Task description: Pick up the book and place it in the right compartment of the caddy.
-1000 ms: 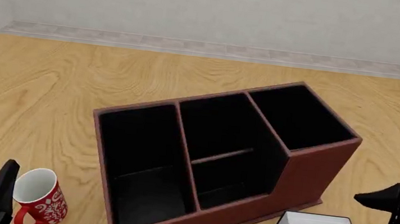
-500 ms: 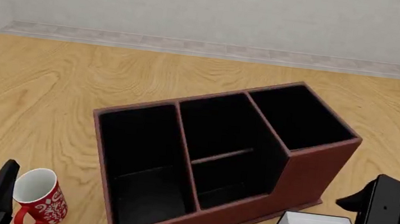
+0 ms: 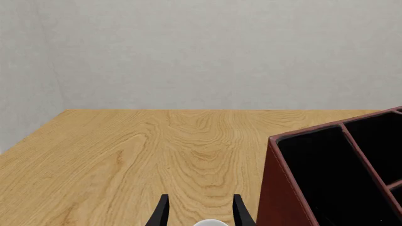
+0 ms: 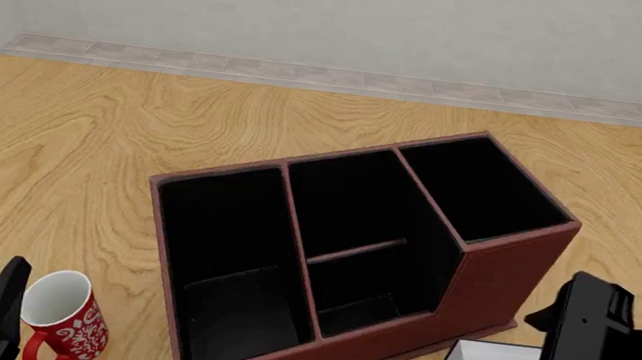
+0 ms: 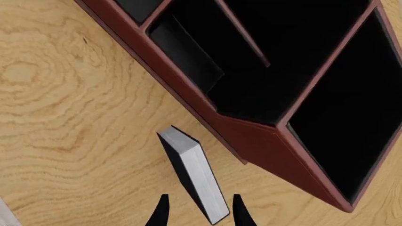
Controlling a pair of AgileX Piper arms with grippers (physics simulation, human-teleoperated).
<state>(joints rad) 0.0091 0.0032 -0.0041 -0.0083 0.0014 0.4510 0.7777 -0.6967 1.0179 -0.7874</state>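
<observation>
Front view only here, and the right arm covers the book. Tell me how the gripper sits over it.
Observer: The right gripper is open, its fingertips on either side of the book, white page edge facing the camera.
Operator: Report the gap to the caddy.
Observer: Bare table shows between book and caddy; they are apart.
Operator: Check the left gripper.
Observer: The left gripper is open, the mug beyond its fingers.

Bright, even, shadowless simulator light, sharp throughout, without glare, blur or edge distortion.
</observation>
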